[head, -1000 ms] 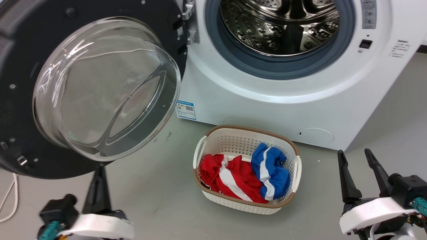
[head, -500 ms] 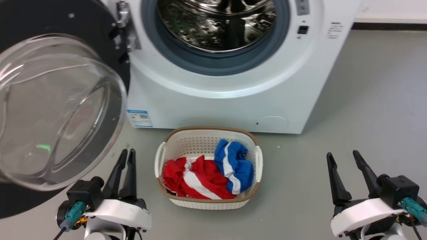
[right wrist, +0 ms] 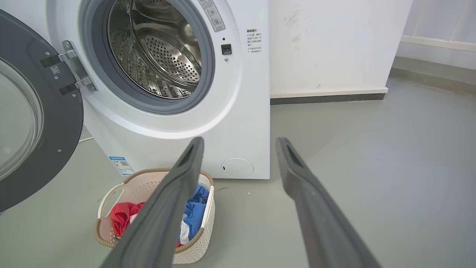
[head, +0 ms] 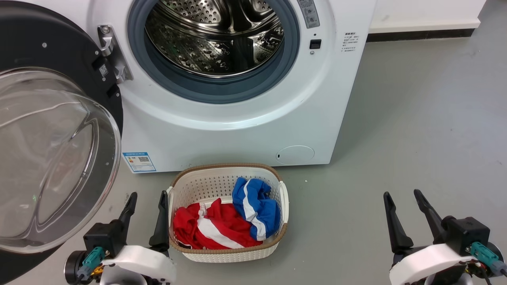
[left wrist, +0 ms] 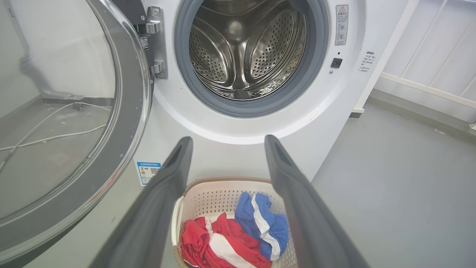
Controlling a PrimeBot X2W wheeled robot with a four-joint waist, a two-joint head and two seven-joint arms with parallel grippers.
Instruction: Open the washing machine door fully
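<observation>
Left claw (head: 148, 194) spread wide and empty, in the air above and back from the laundry basket (head: 225, 166), which stands before the washing machine (head: 237, 130). The right claw (head: 401, 194) is equally wide, high over the floor (head: 396, 118). The washing machine door (head: 47, 43) hangs open at left.

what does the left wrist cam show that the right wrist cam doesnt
Left wrist view, not the right: white cables on the floor, seen through the glass of the washing machine door, and the open left gripper. Right wrist view, not the left: a scuffed white wall beside the washing machine, and the open right gripper. Both: the door standing open, the steel drum, the blue label, and the basket of red and blue clothes.
</observation>
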